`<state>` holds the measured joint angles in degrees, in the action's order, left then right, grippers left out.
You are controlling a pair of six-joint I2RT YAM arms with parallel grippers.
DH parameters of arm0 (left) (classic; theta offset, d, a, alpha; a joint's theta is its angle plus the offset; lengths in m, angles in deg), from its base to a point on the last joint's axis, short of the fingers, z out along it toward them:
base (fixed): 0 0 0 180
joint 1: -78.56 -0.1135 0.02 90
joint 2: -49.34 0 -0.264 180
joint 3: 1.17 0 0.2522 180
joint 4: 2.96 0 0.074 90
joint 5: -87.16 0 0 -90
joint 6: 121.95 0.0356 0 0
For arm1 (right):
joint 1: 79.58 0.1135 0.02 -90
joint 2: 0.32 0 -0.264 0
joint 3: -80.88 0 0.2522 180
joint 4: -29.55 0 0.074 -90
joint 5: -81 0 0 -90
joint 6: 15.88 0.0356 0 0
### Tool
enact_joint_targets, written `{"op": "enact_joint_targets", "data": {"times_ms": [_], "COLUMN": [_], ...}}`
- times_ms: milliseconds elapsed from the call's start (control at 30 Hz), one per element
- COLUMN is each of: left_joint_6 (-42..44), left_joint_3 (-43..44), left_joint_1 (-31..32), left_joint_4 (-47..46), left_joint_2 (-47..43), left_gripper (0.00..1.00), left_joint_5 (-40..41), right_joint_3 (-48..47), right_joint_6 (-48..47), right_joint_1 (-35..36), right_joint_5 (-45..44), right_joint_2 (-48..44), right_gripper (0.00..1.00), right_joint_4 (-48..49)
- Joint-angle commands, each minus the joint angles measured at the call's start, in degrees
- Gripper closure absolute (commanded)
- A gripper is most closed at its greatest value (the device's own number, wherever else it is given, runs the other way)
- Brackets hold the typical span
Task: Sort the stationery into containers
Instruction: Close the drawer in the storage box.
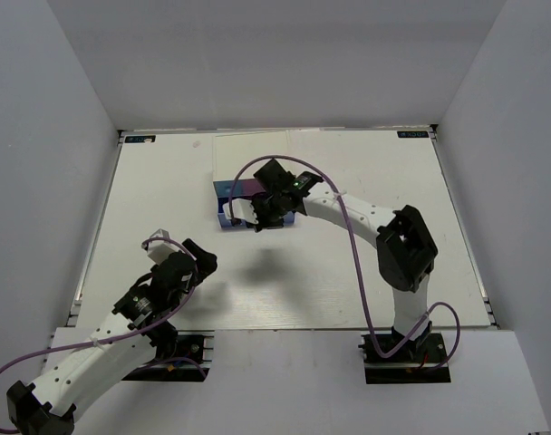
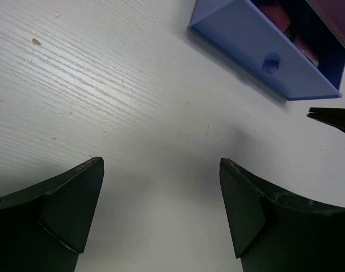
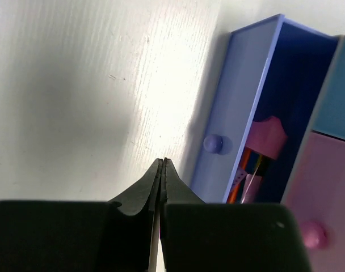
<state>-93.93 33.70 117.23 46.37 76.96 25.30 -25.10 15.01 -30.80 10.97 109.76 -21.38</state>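
Beside pulled-out blue drawer (image 3: 236,107), fully closed right end effector (image 3: 163,162).

The left gripper (image 2: 161,164) is being held over the white table (image 2: 104,102), its dark fingers (image 2: 59,215) spread wide apart with nothing between them. At the upper right the darker blue drawer (image 2: 246,39) is being shown open, knob (image 2: 270,64) facing the gripper, with pink pieces (image 2: 274,14) lying inside. A black pointed tip (image 2: 334,118) is being cut off by the right edge.
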Motion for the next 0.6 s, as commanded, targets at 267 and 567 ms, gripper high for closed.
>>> {"op": "enact_joint_targets", "data": {"times_ms": [267, 567], "left_joint_6": [-0.4, -0.4], "left_joint_3": [0.8, 0.8], "left_joint_1": [-0.3, -0.3], "left_joint_4": [2.7, 2.7], "left_joint_2": [-1.1, -2.2], "left_gripper": [0.08, 0.05], "left_joint_5": [-0.2, -0.7], "right_joint_3": [-4.6, -4.6], "right_joint_6": [4.4, 6.6], "right_joint_1": [0.4, 0.2], "right_joint_5": [-14.1, -23.2], "right_joint_2": [9.8, 11.6], "right_gripper": [1.00, 1.00], "right_joint_4": [8.8, 16.9]}}
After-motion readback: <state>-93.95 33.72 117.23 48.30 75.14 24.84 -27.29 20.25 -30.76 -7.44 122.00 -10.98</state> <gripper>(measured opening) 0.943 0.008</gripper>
